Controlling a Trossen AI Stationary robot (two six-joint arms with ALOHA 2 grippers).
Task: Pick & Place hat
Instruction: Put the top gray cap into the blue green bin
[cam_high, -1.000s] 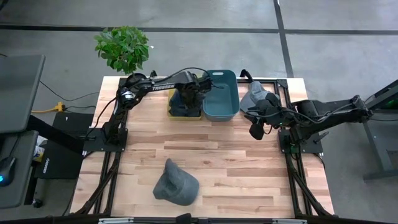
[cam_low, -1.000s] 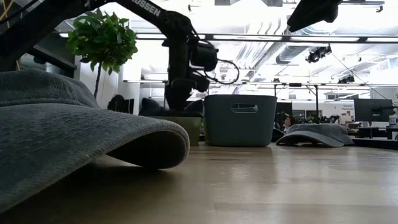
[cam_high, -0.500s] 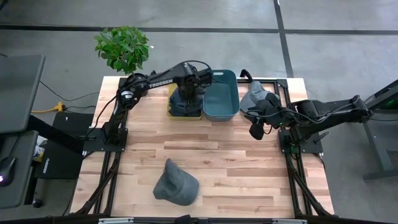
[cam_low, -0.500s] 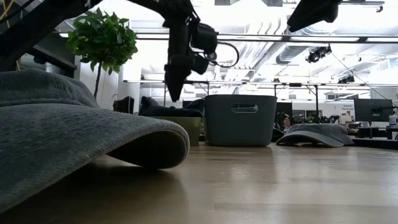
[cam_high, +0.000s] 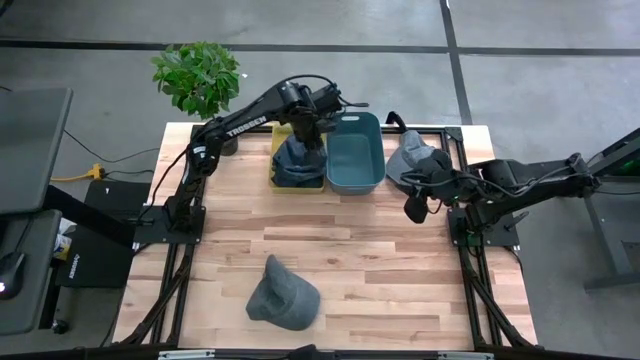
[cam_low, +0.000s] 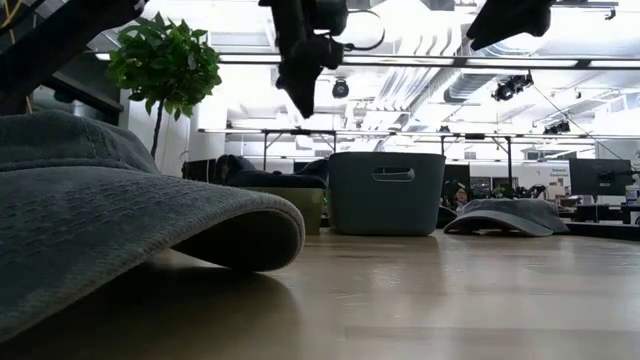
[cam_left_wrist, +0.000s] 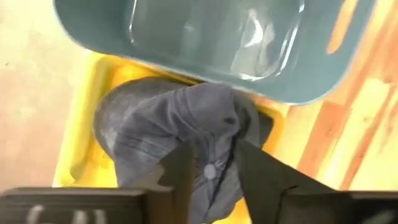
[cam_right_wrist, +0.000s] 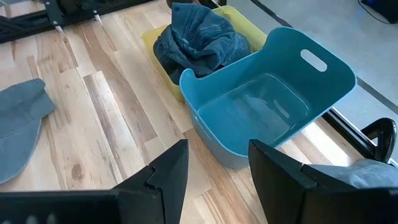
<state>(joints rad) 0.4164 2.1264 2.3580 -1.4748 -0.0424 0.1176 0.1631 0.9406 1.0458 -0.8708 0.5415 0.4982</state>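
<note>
A dark blue hat (cam_high: 298, 162) lies crumpled in the yellow bin (cam_high: 277, 181), also seen as the blue hat (cam_left_wrist: 174, 124) in the left wrist view. My left gripper (cam_high: 306, 124) hovers above it, open and empty; it shows high up in the low view as the left gripper (cam_low: 305, 75). A grey hat (cam_high: 283, 293) rests brim-down on the near part of the table. Another grey hat (cam_high: 412, 155) lies at the far right. My right gripper (cam_high: 415, 206) waits open next to that second hat, above the table.
An empty teal bin (cam_high: 355, 152) stands right of the yellow bin, touching it. A potted plant (cam_high: 197, 75) stands at the far left corner. Bare wood (cam_high: 350, 250) stretches across the table's middle. The near grey hat (cam_low: 120, 200) fills the low view's left.
My left gripper has risen straight up out of the yellow bin and drifted a little toward the far edge. The dark blue hat has stayed behind in the bin.
</note>
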